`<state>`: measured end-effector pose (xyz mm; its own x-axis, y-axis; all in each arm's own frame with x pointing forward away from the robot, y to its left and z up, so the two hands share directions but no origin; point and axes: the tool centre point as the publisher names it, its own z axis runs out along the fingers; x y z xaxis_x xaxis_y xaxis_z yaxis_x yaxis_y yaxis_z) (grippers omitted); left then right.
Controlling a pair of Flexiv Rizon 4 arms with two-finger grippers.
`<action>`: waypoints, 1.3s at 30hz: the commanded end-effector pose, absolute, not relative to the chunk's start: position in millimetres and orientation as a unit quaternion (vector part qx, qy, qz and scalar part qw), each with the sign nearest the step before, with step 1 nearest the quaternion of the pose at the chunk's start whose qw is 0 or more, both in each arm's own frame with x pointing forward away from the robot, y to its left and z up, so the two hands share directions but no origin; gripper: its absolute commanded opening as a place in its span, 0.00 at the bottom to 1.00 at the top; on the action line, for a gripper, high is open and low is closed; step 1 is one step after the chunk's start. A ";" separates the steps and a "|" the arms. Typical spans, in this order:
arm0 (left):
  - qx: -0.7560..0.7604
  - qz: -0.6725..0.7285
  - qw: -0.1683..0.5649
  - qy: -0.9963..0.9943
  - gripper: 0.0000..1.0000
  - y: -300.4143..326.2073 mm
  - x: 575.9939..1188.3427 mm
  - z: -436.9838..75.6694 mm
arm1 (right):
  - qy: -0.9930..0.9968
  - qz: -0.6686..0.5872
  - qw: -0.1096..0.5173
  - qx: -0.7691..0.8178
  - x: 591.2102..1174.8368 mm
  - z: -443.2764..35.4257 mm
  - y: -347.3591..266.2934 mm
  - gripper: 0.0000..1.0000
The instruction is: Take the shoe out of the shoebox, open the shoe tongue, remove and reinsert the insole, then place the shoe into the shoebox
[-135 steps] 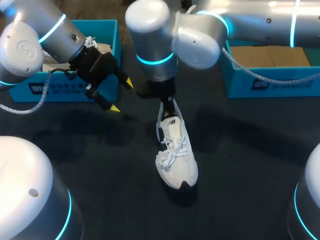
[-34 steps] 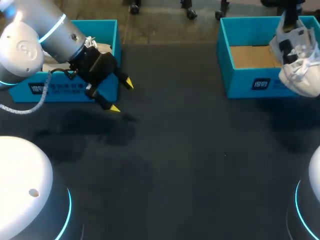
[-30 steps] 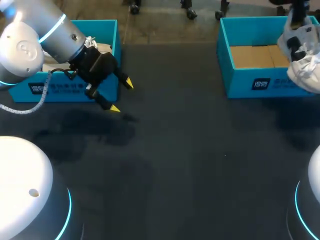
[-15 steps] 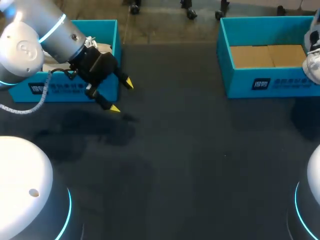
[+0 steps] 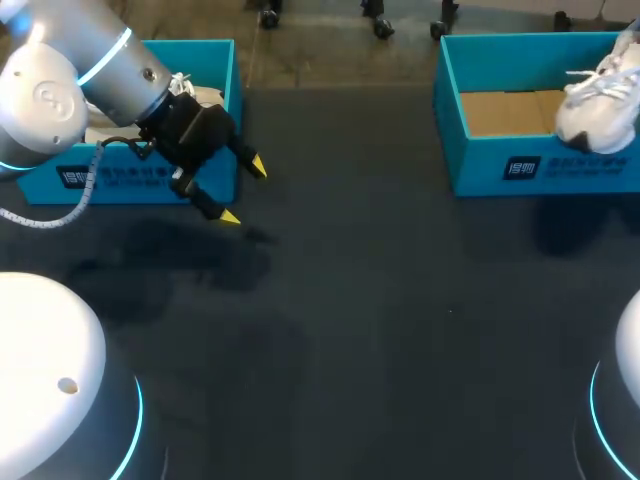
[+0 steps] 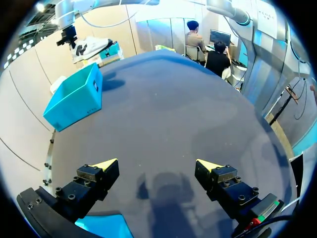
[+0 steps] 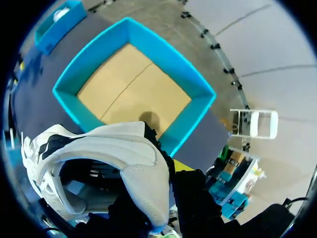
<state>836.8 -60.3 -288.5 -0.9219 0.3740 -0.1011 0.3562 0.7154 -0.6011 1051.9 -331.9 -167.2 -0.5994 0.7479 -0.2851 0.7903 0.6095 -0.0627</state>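
Shoe [image 7: 99, 148] heel sits pinched in the right gripper [image 7: 154, 191], and the white sneaker hangs over the right end of the blue shoebox [image 5: 480, 170] at the far right. The left gripper [image 5: 241, 192] hovers spread above the dark counter [image 5: 350, 330], beside a second blue box [image 5: 215, 70] at the far left.

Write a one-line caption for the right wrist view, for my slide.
Right tool holds the white shoe by its heel over the open blue shoebox.
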 end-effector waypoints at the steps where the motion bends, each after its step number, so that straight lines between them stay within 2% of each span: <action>1: -0.198 0.321 0.013 -0.926 1.00 -59.8 836.1 -288.2 | 0.776 -0.067 0.139 0.611 1046.4 -167.6 -334.8 0.00; 6: -0.198 0.321 0.013 -0.926 1.00 -59.8 836.1 -288.2 | 0.727 -0.073 0.139 0.669 1046.4 -163.6 -337.9 0.00; 12: -0.198 0.321 0.013 -0.926 1.00 -59.8 836.1 -288.2 | 0.655 -0.068 0.109 0.744 1036.0 -166.8 -337.7 0.00; 29: -0.198 0.321 0.013 -0.926 1.00 -59.8 836.1 -288.2 | 0.655 -0.068 0.109 0.744 1036.0 -166.8 -337.7 0.00; 39: -0.198 0.321 0.013 -0.926 1.00 -59.8 836.1 -288.2 | 0.620 -0.096 0.126 0.769 1045.3 -200.6 -344.7 0.00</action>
